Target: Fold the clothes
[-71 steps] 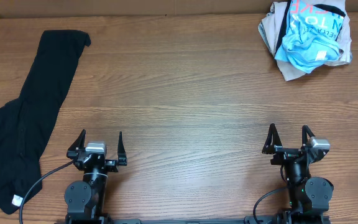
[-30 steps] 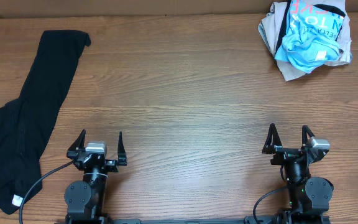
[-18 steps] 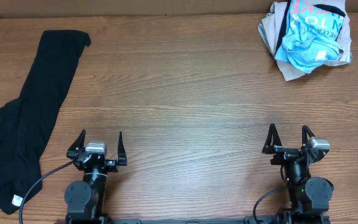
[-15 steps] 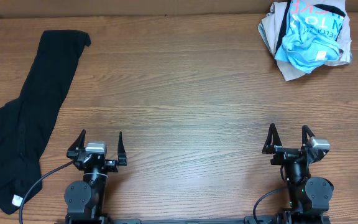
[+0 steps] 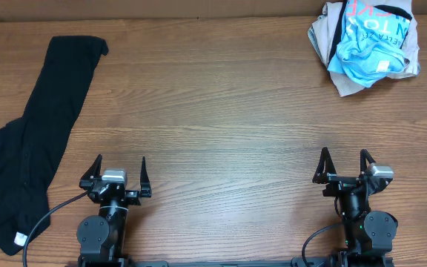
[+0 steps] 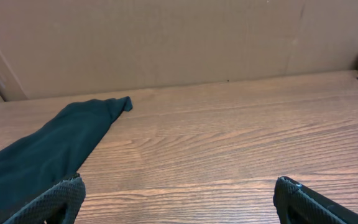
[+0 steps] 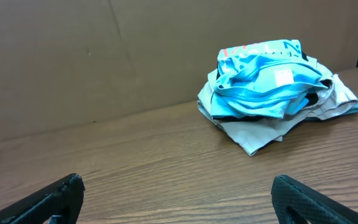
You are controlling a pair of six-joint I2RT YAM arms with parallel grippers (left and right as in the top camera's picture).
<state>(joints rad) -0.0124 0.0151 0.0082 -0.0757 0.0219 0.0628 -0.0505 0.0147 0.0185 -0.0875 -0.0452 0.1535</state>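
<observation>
A crumpled light-blue T-shirt with white and pink-red lettering lies on a heap of beige and black garments at the table's far right corner; the right wrist view shows the T-shirt ahead and to the right. A long black garment stretches along the left side, and its end shows in the left wrist view. My left gripper stands open near the front edge, right of the black garment. My right gripper is open too, far in front of the heap. Neither holds anything.
A brown cardboard wall runs along the back of the wooden table. A black cable curls from the left arm's base over the lower end of the black garment.
</observation>
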